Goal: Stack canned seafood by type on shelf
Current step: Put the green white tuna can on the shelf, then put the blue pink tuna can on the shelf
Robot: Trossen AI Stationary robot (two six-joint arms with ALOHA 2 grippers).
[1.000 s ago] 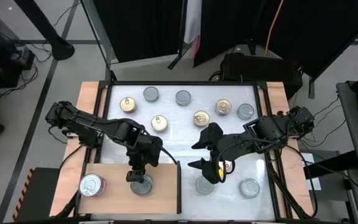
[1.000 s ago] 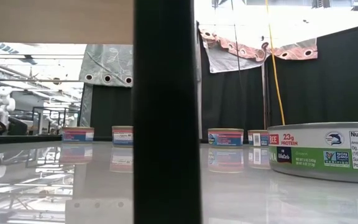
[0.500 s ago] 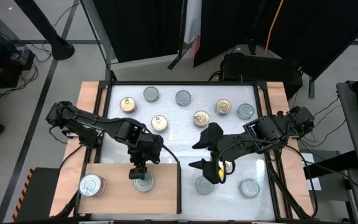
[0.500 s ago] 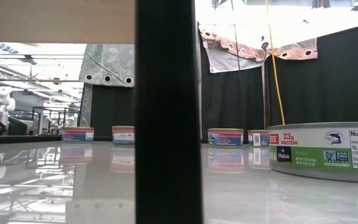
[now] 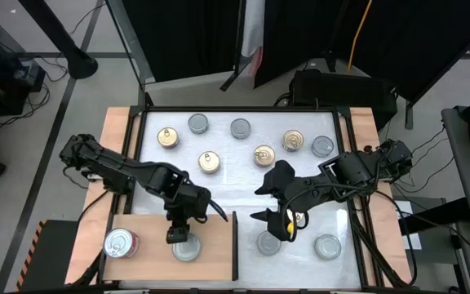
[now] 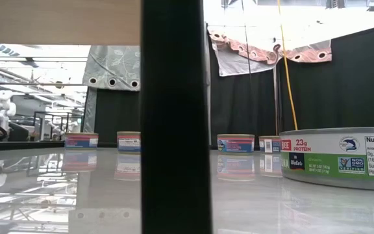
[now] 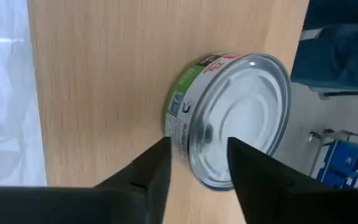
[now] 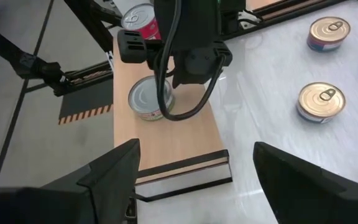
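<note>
Left gripper (image 5: pixel 175 235) low over the shelf (image 5: pixel 141 231), at the far edge of a silver-lidded can (image 5: pixel 186 247). Barely shifted since half a second ago: then already at the can's far edge, now still there. In the left wrist view, fingers (image 7: pixel 157 168) parted a little, narrower than the can (image 7: pixel 232 118), tips short of its rim; nothing gripped, can lying free on the board. Jaw gap looks tighter than a moment earlier.

Red-labelled can (image 5: pixel 119 242) unmoved at the shelf's left end, well apart from the silver one.

Right gripper (image 5: pixel 277 222) hovering over the white tabletop (image 5: pixel 235 184) just right of the shelf's dark upright edge, same place as before. Fingers (image 8: pixel 114 168) spread wide, empty.

Loose cans unchanged: gold-lidded (image 5: pixel 210 162) and others across the far half, two silver (image 5: pixel 327 246) near the right front.

Low view unchanged: dark post in front, green-labelled can (image 6: pixel 339 156) close at right.
</note>
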